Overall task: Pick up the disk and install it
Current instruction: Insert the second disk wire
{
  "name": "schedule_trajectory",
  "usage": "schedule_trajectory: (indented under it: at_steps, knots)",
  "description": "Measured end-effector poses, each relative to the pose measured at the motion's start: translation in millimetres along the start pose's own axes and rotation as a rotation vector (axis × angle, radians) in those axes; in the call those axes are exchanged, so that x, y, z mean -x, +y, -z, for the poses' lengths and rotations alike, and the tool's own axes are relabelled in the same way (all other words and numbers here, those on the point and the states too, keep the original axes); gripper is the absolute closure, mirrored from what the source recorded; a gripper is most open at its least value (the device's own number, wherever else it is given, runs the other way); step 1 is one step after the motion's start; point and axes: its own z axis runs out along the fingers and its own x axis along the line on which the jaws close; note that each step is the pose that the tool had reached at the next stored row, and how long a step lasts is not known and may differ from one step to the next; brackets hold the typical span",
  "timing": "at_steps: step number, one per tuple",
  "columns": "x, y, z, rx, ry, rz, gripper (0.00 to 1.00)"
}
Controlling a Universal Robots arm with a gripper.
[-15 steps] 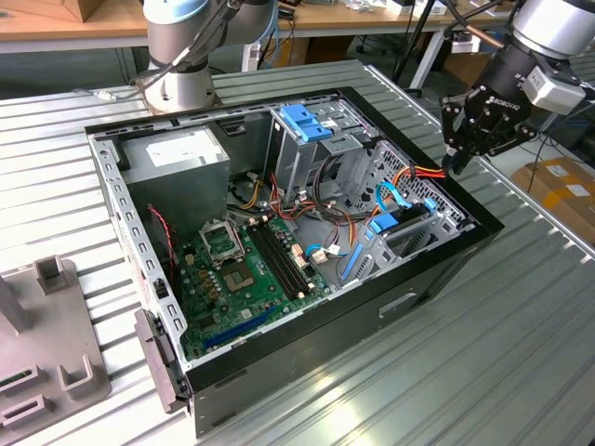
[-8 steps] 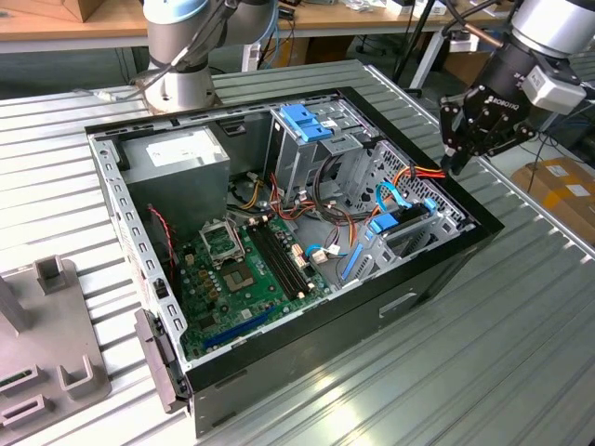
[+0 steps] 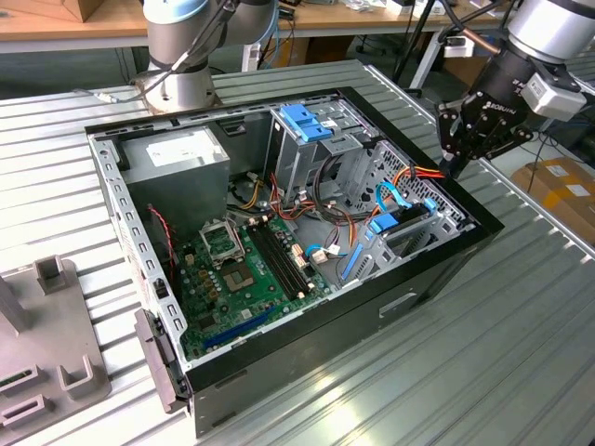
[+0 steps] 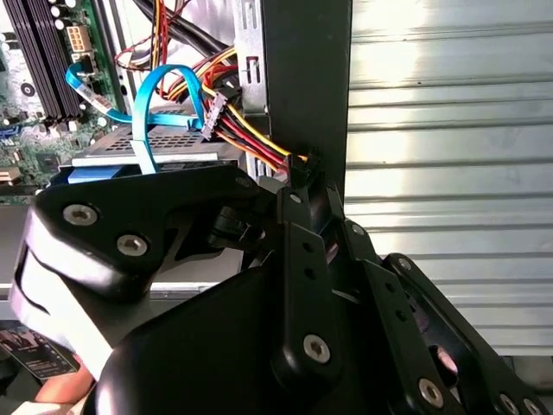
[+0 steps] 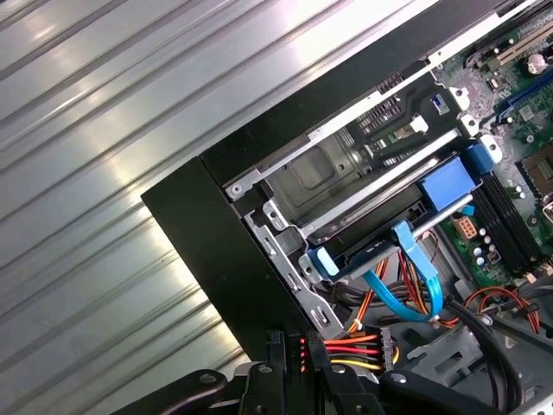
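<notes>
The gripper (image 3: 456, 160) hangs over the far corner of the open computer case (image 3: 437, 269), at the exterior view's right, right above the case wall. The pincer is only slightly open; in the second wrist view its tip (image 4: 302, 177) is buried against the red-and-yellow power cables (image 4: 251, 138).

The disk (image 5: 367, 246) is not in the gripper. In the first wrist view it lies flat in the drive bay just inside that corner, with blue rails at its ends and a blue data cable (image 5: 406, 285) looping off it. The second wrist view shows the drive cage's grey perforated metal just beside the cable plug.

My read: the pick-up is done and the install step is in hand, or close to finished (how fully the disk is seated, these angles do not settle).

Any further move here calls for care. The tip is touching or very near the power cables, the case wall is right under it, and the blue loop sits close by, so a clean line free of the wiring matters most.
</notes>
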Motion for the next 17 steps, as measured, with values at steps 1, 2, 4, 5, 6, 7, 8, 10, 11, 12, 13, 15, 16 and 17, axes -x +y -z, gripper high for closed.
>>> schedule_trajectory:
  at_steps: [1, 2, 4, 5, 6, 7, 8, 10, 11, 12, 13, 15, 16, 17]
  knots:
    - [0.0, 0.0, -0.1, 0.0000, -0.0001, 0.000, 0.76]
    - [-0.1, 0.1, -0.4, -0.0020, -0.0005, 0.001, 0.76]
    - [-0.1, 0.3, -0.5, -0.0161, -0.0041, 0.001, 0.76]
    - [-0.2, 0.4, -0.5, -0.0200, -0.0049, 0.002, 0.76]
    - [-0.4, 0.7, -0.5, -0.0227, -0.0045, 0.002, 0.76]
    - [-0.6, 1.2, -0.5, -0.0242, -0.0029, 0.002, 0.76]
    - [-0.9, 1.6, -0.6, -0.0258, -0.0010, 0.002, 0.76]
    - [-1.1, 2.4, -0.6, -0.0274, 0.0016, 0.002, 0.76]
    - [-0.4, 3.2, -0.7, -0.0279, 0.0023, 0.002, 0.76]
    - [0.1, 3.7, -0.7, -0.0283, 0.0026, 0.002, 0.76]
    - [0.3, 3.8, -0.7, -0.0283, 0.0029, 0.003, 0.76]
    - [0.4, 3.9, -0.7, -0.0283, 0.0029, 0.003, 0.76]
    - [0.4, 3.9, -0.7, -0.0283, 0.0029, 0.003, 0.76]
    - [0.4, 3.9, -0.7, -0.0285, 0.0031, 0.003, 0.76]
